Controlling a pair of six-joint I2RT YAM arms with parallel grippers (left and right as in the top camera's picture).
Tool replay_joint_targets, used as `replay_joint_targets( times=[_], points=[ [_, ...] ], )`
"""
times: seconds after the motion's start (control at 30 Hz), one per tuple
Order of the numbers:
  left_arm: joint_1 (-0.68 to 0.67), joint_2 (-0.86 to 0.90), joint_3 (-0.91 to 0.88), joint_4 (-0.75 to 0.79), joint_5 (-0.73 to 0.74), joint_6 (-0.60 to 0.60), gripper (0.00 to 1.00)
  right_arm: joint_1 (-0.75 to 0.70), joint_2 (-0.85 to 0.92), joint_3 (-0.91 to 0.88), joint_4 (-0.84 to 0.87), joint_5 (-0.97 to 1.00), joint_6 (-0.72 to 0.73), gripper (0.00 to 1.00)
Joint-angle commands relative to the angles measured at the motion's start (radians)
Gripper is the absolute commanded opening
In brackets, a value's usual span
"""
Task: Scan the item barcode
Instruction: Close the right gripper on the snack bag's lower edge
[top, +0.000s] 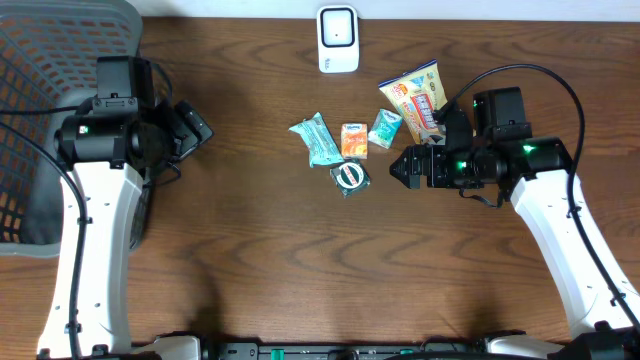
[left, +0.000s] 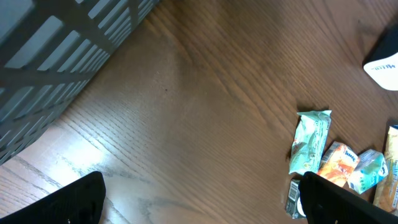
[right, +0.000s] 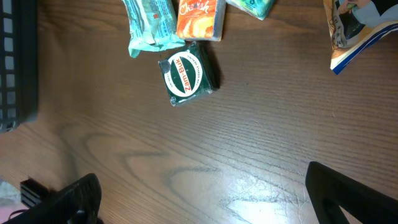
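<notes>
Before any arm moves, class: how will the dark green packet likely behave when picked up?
The dark green packet lies flat and looks small, so it is probably light and should not roll. Its wrapper shines a little, so it may slip or crumple in a grip.

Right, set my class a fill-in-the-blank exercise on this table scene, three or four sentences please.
1. The grey basket stands on the robot's ___ side.
2. The left gripper and the right gripper each hold ___.
3. The dark green packet lies nearest the ___ gripper.
4. The scanner is coloured ___.
Missing words: left; nothing; right; white.
</notes>
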Motion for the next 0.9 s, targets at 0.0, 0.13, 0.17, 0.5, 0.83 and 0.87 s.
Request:
replay_joint_targets(
  times=[0.0, 0.13, 0.17, 0.5, 0.83, 0.87],
  points=[
    [0.005, 0.001, -0.001, 0.0, -0.013, -0.001, 0.98, 0.005, -0.005, 0.013, -0.002, -0.003, 0.002, 0.99],
    [0.005, 0.001, -0.001, 0.0, -0.013, -0.001, 0.98, 0.005, -0.005, 0.013, -0.002, -0.003, 0.002, 0.99],
    [0.005, 0.001, -0.001, 0.0, -0.013, -0.001, 0.98, 0.005, -0.005, 0.013, -0.002, -0.003, 0.002, 0.99],
    [0.005, 0.001, -0.001, 0.0, -0.013, -0.001, 0.98, 0.005, -0.005, 0.013, 0.0, -0.003, 0.002, 0.99],
    [0.005, 0.001, -0.001, 0.0, -0.013, -0.001, 0.98, 0.005, -0.005, 0.013, 0.059, 0.023, 0.002, 0.99],
    [0.005, 0.001, -0.001, 0.0, -0.013, -0.001, 0.98, 0.005, -0.005, 0.013, 0.063, 0.024, 0.002, 0.99]
  ],
)
